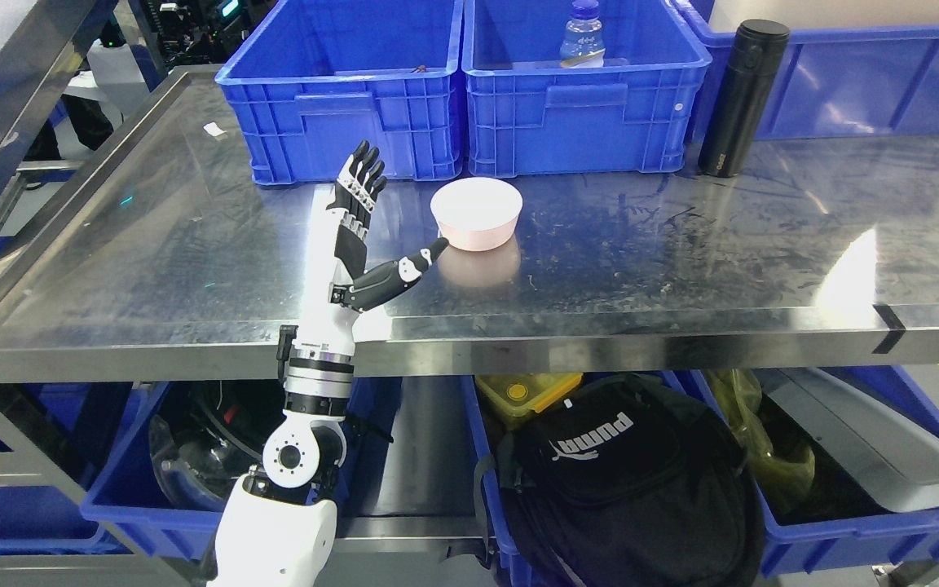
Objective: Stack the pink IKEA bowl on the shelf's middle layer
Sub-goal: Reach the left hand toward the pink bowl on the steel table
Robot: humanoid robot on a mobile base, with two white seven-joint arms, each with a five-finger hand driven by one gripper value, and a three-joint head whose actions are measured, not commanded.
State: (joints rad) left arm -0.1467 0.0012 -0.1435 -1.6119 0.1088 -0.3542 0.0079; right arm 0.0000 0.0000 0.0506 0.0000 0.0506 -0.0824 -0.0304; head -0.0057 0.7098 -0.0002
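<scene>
Pink bowl (477, 212): one item, upright, mouth up, on the steel shelf (681, 253), just in front of the gap between the two nearest blue crates. Judged light, stiff plastic with a smooth, likely slippery wall; unlikely to break, but apt to skate on polished metal if nudged sideways. Best hold, by judgement: pinch across the rim, thumb on one side and fingers on the other, or cup the tapering wall from the left. No second bowl shows to stack it on.

Surface: steel shelf, glossy and scuffed, mirroring the bowl beneath itself; low friction expected. Raised lip along the edge far left of the bowl.

Crates: left blue crate (343, 90) behind and left of the bowl; middle blue crate (588, 98) directly behind and right, holding a water bottle (582, 37); a third blue crate (861, 73) well to the right of the bowl.

Lower level, below the bowl: black bag (624, 481) and a yellow lidded box (528, 391) in bins.

Black flask (742, 98): upright, well to the right of the bowl and behind it.

Left hand (363, 224): immediately left of the bowl, fingers (361, 183) extended upward and spread, holding nothing; thumb (404, 269) stretched toward the bowl's base, its tip at or nearly at the wall, contact uncertain.

Right hand: none visible.

Room: open shelf lies right of and in front of the bowl; crates close off the space behind.
</scene>
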